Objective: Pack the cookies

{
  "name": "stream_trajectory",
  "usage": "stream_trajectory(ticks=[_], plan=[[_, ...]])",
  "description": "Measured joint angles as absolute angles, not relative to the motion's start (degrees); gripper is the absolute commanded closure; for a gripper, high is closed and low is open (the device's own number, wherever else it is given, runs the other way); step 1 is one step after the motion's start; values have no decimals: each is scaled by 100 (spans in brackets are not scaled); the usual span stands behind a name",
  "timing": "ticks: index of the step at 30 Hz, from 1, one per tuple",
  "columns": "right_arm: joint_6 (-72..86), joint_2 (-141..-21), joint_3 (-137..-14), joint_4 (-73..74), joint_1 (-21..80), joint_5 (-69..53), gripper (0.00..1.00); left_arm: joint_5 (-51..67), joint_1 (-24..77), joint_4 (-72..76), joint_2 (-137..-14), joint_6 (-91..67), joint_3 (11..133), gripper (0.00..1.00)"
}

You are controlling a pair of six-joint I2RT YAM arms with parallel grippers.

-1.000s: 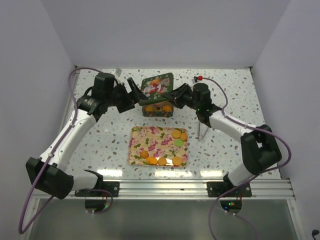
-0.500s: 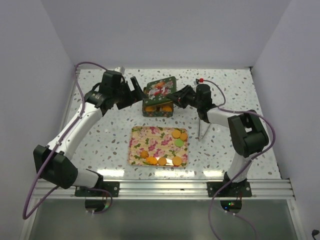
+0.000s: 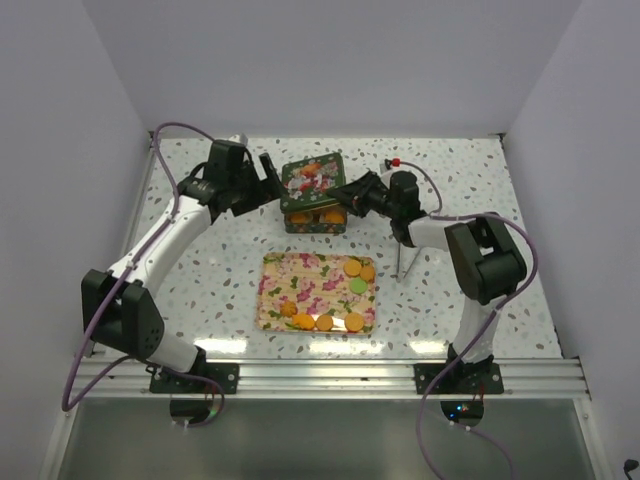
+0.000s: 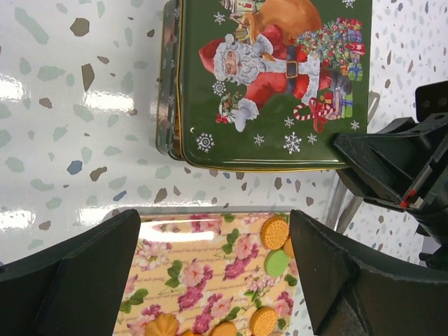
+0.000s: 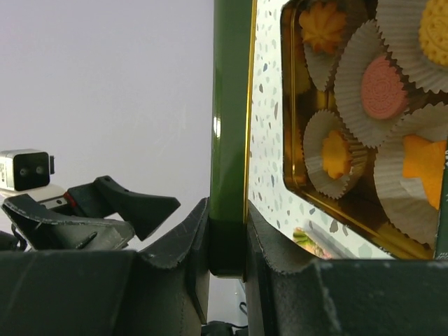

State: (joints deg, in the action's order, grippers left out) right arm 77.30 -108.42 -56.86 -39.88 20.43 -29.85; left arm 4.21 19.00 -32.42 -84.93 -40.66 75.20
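Overhead view from behind the arms — both wrist views close on tin lid [image 4: 273,84].
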Motion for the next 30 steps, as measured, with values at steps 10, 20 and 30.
stream_trajectory(ticks=[10,20,30], plan=[[7843,-11144,-5660,-4176,1990,-3124,100,449,1865,-2971,-8833,-4066,7439,7],[7835,-11144,-5406,-4338,1874,-3194,100,534,1865,-2821,-9247,-4005,7441,7],[7736,-11181,-5376,-4338,1809,-3262,81,718,1865,-2733,-10175,-3817,7852,8]])
